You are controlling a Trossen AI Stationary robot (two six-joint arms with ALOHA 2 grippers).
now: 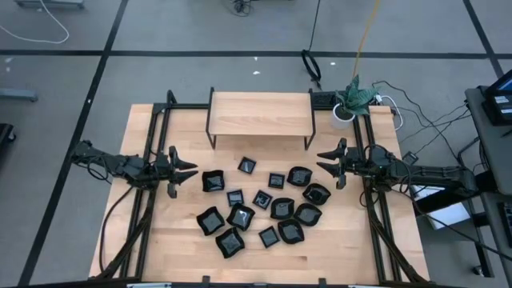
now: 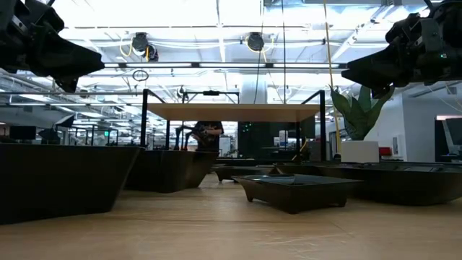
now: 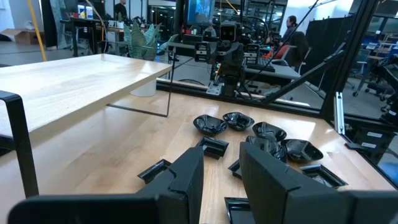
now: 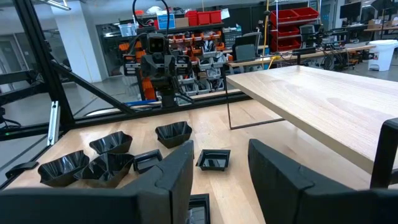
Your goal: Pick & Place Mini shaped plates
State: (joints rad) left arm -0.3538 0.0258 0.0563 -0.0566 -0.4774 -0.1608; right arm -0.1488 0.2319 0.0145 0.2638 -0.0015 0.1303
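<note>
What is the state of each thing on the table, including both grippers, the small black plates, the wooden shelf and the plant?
Left gripper: open, empty, hovering at the table's left side.
Right gripper: open, empty, hovering at the table's right side.
Small glossy black plates: scattered on the tabletop, right side up, none held.
Light wooden shelf on black legs: standing upright, nothing on top.
Green plant in white pot: upright at the table's far right corner.
</note>
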